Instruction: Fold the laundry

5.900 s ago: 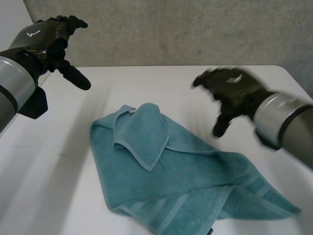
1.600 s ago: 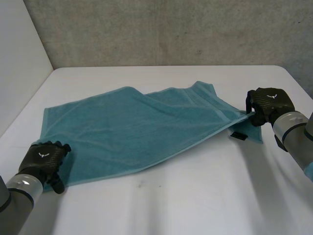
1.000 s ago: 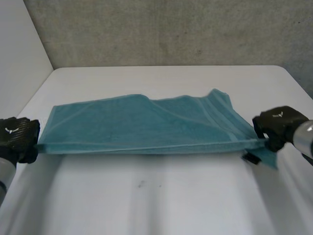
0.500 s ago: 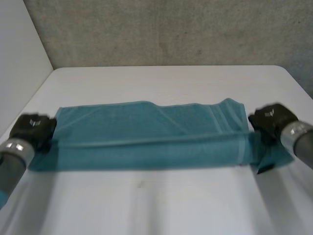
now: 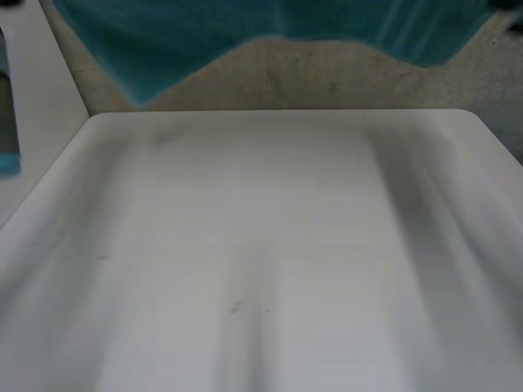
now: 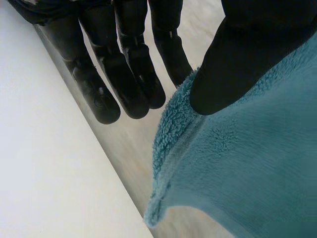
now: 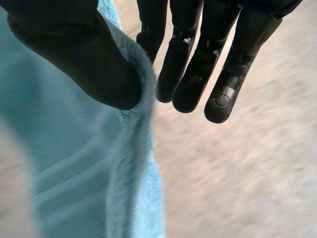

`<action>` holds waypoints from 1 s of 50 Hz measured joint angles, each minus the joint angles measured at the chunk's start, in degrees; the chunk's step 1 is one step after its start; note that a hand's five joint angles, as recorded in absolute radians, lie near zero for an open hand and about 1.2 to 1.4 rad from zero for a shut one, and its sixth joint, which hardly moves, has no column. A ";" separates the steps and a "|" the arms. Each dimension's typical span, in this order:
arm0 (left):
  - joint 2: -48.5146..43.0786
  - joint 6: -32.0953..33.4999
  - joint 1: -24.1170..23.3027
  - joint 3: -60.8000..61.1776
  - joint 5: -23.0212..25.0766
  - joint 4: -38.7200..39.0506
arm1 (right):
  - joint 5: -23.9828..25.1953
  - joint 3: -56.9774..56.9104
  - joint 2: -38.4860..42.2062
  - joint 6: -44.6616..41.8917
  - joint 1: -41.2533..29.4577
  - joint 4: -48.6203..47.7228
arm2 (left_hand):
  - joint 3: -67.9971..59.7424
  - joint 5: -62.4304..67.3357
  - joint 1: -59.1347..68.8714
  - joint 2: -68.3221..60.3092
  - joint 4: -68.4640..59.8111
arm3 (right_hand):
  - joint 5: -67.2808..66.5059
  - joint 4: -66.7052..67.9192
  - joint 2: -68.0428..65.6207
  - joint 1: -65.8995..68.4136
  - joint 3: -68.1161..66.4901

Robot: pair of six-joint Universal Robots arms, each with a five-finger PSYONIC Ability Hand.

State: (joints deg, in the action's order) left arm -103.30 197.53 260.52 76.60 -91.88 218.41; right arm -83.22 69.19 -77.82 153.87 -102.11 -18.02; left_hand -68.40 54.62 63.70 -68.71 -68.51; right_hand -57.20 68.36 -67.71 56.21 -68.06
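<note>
The teal towel hangs high above the white table, its lower edge sagging in a wavy line in front of the back wall. In the left wrist view my left hand pinches the towel near a corner between the thumb and straight fingers. In the right wrist view my right hand holds the towel's striped end the same way, thumb pressed on the hem, fingers straight behind it. Part of my left arm shows at the table's left side.
A grey concrete wall stands behind the table's far edge. A white panel runs along the left side. Faint small marks dot the tabletop.
The towel, stretched just above the table half a second ago, has swung up high. Both hands rose with it, out past the head view's upper edge.
</note>
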 measured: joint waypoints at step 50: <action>-7.25 0.67 4.28 30.16 1.91 -1.01 | 6.88 28.24 17.32 17.56 12.44 6.84 | -0.03 0.00 0.00 -0.05 0.00 | 38.53 -39.86 38.96 -30.54 39.38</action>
State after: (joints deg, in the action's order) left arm -110.55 198.19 264.80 106.75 -89.98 217.39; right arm -76.34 97.43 -60.50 171.43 -89.67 -11.18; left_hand -68.43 54.62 63.70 -68.76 -68.51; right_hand -18.67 28.51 -28.75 25.67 -28.68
